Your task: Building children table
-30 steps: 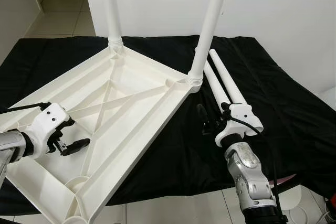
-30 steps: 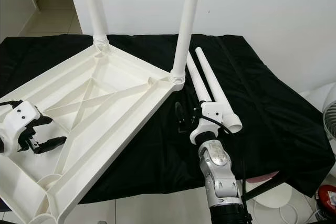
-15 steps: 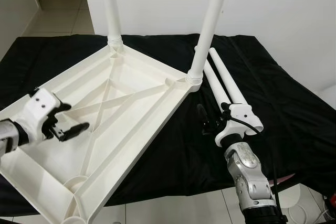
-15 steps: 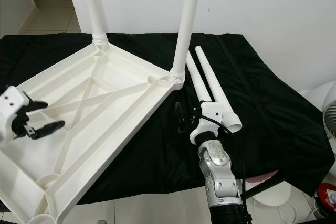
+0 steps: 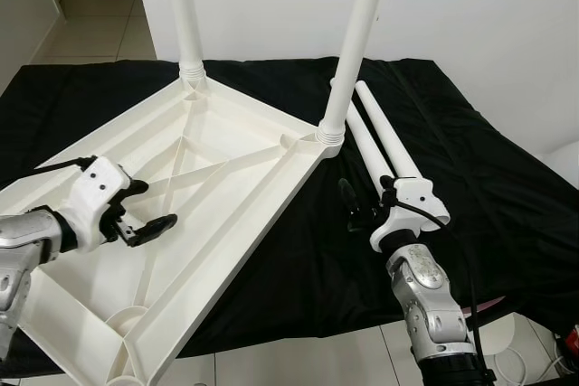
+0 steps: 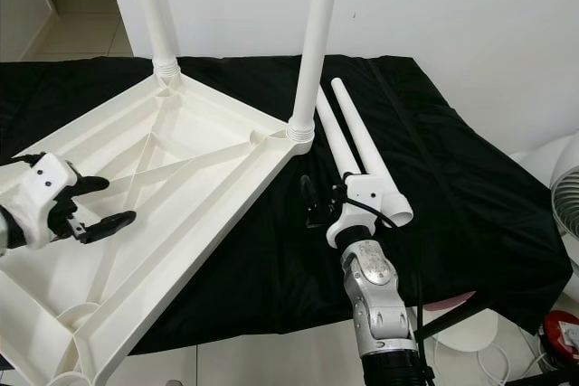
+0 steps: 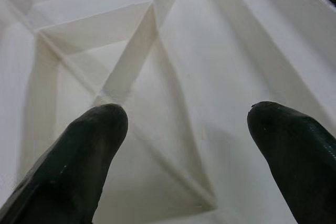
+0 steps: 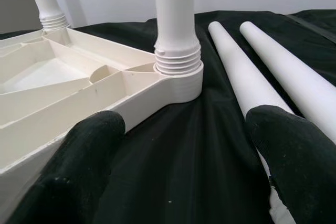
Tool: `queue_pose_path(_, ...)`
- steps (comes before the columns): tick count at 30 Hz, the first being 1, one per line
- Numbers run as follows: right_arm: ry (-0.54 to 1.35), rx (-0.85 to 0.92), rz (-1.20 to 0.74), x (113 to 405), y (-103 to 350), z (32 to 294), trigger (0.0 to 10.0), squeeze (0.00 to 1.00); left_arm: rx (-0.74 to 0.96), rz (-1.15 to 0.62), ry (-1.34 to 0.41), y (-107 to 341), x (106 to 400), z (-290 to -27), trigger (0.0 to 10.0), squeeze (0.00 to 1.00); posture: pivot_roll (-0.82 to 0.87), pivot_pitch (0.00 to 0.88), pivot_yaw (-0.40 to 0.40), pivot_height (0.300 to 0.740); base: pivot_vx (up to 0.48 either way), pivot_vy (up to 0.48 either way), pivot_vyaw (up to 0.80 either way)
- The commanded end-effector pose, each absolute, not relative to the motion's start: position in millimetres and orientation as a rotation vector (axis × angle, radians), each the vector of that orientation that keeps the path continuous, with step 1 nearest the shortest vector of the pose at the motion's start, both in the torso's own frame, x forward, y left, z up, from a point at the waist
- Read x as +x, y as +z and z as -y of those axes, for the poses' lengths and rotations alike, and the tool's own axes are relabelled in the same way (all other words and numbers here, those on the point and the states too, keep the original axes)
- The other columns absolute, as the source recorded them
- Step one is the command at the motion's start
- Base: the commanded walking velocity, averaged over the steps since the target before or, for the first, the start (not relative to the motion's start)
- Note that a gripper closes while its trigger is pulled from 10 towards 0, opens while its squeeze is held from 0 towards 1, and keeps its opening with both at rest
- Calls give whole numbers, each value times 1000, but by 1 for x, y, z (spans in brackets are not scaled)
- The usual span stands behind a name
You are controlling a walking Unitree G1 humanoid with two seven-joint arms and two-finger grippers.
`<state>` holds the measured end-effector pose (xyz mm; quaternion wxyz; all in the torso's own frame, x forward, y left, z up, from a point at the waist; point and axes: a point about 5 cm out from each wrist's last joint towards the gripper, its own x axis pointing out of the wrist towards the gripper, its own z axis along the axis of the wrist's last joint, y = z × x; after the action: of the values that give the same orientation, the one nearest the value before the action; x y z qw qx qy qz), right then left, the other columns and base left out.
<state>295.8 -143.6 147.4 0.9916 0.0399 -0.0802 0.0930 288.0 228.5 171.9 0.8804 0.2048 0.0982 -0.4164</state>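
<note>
A white plastic table top (image 5: 268,215) lies upside down on a black cloth (image 5: 470,178). Two white legs stand upright in its far corners, one at the back (image 5: 185,15) and one on the right (image 5: 357,42). Two loose legs (image 5: 384,133) lie side by side on the cloth right of that corner. My left gripper (image 5: 154,205) hovers open over the ribbed underside (image 7: 136,51), holding nothing. My right gripper (image 5: 351,207) is open low over the cloth, beside the near ends of the loose legs (image 8: 247,77) and facing the right corner socket (image 8: 176,72).
A white wall stands close behind the cloth. Tiled floor shows at the far left and along the front edge. A white fan (image 6: 565,196) and a red object (image 6: 561,336) stand on the floor at the right.
My left gripper has risen and moved to the right, further in over the table's underside. The right arm has stayed put. The camera has shifted slightly.
</note>
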Motion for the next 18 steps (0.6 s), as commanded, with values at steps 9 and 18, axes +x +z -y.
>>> queue_pose_path(9, 190, 74, 149, 294, 144, 141, 10000, 0, 359, -198, -733, 150, 312, -193, 10000, 0, 40, 73, -31, 740, 0, 0, 0)
queue_pose_path(18, 181, 73, 149, 294, 144, 144, 10000, 0, 322, -208, -570, 148, 328, -190, 10000, 0, 36, 82, -30, 740, 0, 0, 0)
